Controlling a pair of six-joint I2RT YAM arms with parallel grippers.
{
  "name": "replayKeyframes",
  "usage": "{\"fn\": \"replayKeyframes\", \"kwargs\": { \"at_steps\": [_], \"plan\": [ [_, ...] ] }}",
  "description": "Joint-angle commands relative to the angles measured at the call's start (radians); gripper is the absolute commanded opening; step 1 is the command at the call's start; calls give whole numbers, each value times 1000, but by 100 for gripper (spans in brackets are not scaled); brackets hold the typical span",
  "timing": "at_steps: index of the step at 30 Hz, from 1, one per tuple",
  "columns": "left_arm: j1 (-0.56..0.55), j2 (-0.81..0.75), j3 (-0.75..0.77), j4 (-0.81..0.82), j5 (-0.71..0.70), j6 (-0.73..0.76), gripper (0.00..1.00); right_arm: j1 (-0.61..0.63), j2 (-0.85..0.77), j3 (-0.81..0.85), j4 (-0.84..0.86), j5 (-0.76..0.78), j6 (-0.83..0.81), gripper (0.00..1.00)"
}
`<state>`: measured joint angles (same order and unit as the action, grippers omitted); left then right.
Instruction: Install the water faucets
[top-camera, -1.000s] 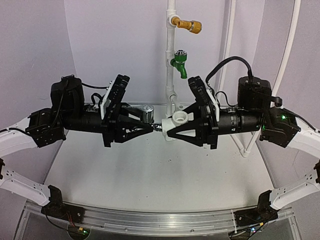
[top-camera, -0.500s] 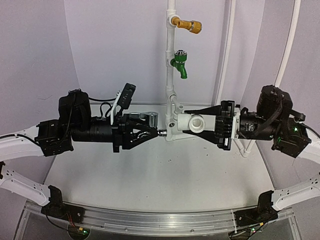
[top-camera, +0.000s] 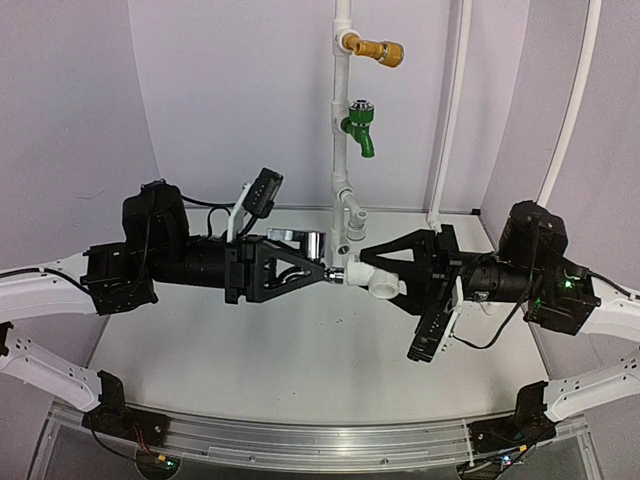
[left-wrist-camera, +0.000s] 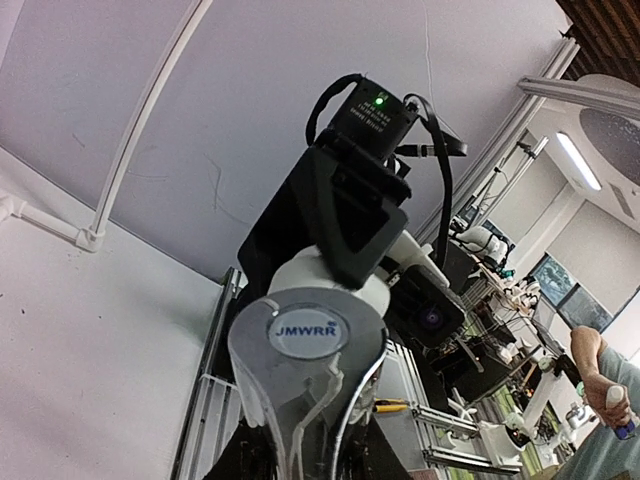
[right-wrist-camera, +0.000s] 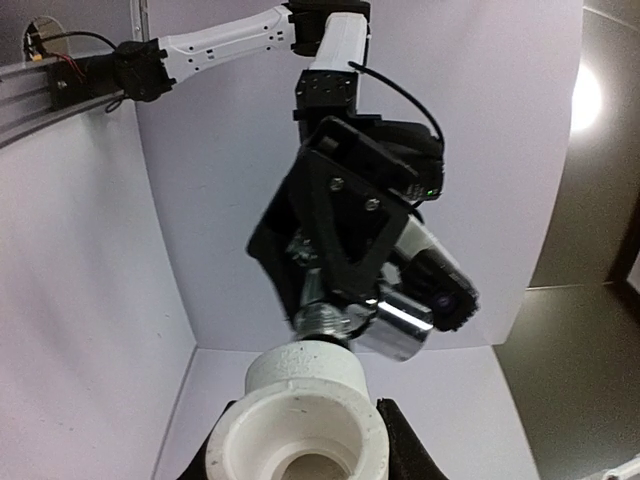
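Observation:
A shiny silver metal tap (top-camera: 303, 241) is held in my left gripper (top-camera: 322, 270), which is shut on it. Its threaded end (right-wrist-camera: 327, 320) points right and meets the neck of a short white plastic fitting (top-camera: 373, 280). My right gripper (top-camera: 374, 274) is shut on that fitting. Both pieces hang above the middle of the table, just in front of the pipe. In the left wrist view the tap's lever handle (left-wrist-camera: 308, 340) fills the foreground, with the fitting (left-wrist-camera: 318, 281) behind it. In the right wrist view the fitting's round socket (right-wrist-camera: 300, 425) faces the camera between my black fingers (right-wrist-camera: 402, 445).
A vertical white pipe (top-camera: 341, 150) stands at the back centre. It carries a yellow-brass tap (top-camera: 379, 48), a green tap (top-camera: 359, 128) and a bare white outlet (top-camera: 353, 214) low down. Two more white pipes (top-camera: 448, 150) run up the right wall. The white table (top-camera: 300, 345) lies below.
Both wrists have rolled, the right gripper most. The tap and fitting, still end to end, have moved down and toward the near side, away from the pipe's lower outlet.

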<state>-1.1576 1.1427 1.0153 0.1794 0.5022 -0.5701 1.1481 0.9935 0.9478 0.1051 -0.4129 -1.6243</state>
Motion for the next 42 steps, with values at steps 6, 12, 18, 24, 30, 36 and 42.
{"fn": "replayKeyframes", "kwargs": {
  "at_steps": [6,12,18,24,30,36,42],
  "plan": [
    [-2,31,21,174,74,-109,0,6,-6,-30,189,-17,-240,0],
    [-1,14,3,198,77,-125,0,5,-11,-45,185,3,-299,0],
    [-2,12,0,213,76,-148,0,6,-19,-70,165,-13,-398,0],
    [-2,31,10,198,91,-159,0,5,-1,-54,172,-20,-442,0],
    [-2,43,6,211,96,-178,0,6,6,-61,202,-44,-481,0],
    [-2,42,-4,232,73,-192,0,5,27,-64,270,-77,-492,0],
    [-1,14,-34,249,8,-196,0,5,33,-74,292,-74,-483,0]
  ]
}}
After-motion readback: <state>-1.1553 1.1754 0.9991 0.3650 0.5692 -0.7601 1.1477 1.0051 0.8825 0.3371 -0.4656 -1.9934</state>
